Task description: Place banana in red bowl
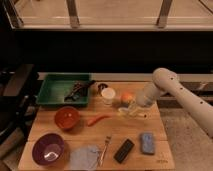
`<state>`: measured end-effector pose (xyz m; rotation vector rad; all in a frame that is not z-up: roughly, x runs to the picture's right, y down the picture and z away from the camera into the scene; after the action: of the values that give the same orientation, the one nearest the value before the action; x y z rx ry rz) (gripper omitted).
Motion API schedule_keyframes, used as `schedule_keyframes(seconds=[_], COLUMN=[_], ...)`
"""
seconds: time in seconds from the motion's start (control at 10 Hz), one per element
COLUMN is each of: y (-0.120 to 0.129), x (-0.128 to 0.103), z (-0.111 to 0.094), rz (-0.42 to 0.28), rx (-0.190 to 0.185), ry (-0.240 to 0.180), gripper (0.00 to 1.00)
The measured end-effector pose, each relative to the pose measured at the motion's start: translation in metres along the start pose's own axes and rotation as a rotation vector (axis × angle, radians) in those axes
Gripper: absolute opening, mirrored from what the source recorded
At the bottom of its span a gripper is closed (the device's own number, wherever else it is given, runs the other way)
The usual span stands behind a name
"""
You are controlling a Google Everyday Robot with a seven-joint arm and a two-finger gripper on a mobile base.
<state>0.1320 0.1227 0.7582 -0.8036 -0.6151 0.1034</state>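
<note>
The banana (132, 112) is pale yellow and is held in my gripper above the wooden table (165, 155) right of the middle, just below an orange. My gripper (134, 106) is at the end of the white arm that comes in from the right. It is closed on the raised banana, right over its upper side, and hides part of it. The red bowl (66, 117) stands empty on the left half of the table, well apart from the gripper.
A thin orange-red carrot-like item (98, 119) lies between bowl and banana. A purple bowl (48, 148), grey cloth (84, 156), fork (106, 146), black bar (124, 150) and blue sponge (147, 142) line the front. A green tray (54, 96), white cup (108, 95) and orange (127, 96) stand behind.
</note>
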Motion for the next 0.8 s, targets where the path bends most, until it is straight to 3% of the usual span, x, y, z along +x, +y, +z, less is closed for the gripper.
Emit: schedule_keyframes(seconds=[0.2, 0.8], y=[0.008, 0.008], x=[-0.037, -0.040], z=[0.001, 0.001], rz=[-0.078, -0.091], rx=[-0.025, -0.034], ry=[-0.032, -0.024], gripper=[0.00, 0.00])
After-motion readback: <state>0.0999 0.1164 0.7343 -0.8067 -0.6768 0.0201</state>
